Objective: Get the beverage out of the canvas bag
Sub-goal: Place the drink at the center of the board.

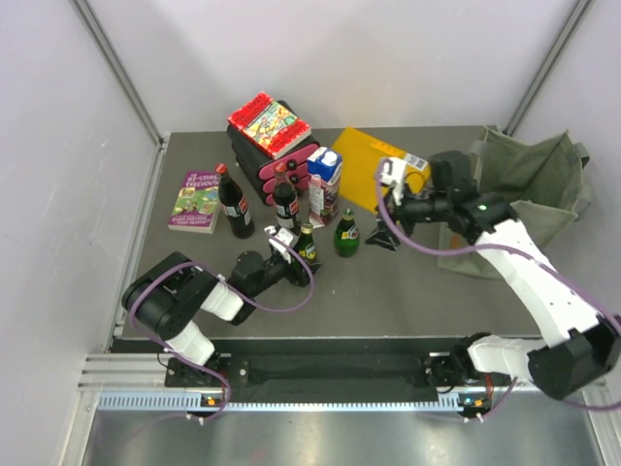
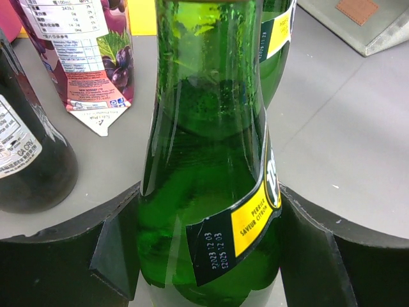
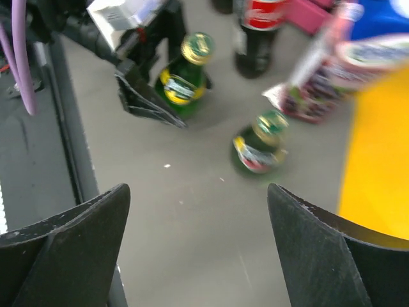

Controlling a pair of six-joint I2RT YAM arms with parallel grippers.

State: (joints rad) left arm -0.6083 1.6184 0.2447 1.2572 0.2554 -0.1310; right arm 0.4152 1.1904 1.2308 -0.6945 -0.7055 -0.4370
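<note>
Left end effector (image 2: 209, 256) clamps the upright green bottle (image 2: 204, 160); right end effector (image 3: 198, 243) gapes empty.

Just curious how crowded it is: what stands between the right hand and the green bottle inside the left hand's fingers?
A second green bottle stands there upright, on its own; the overhead and right wrist views both show it.

The canvas bag (image 1: 529, 189) is sitting at the frame's right; the left Perrier bottle (image 1: 307, 241) is standing at centre, with cola bottles (image 1: 235, 204) standing to its upper left.
</note>
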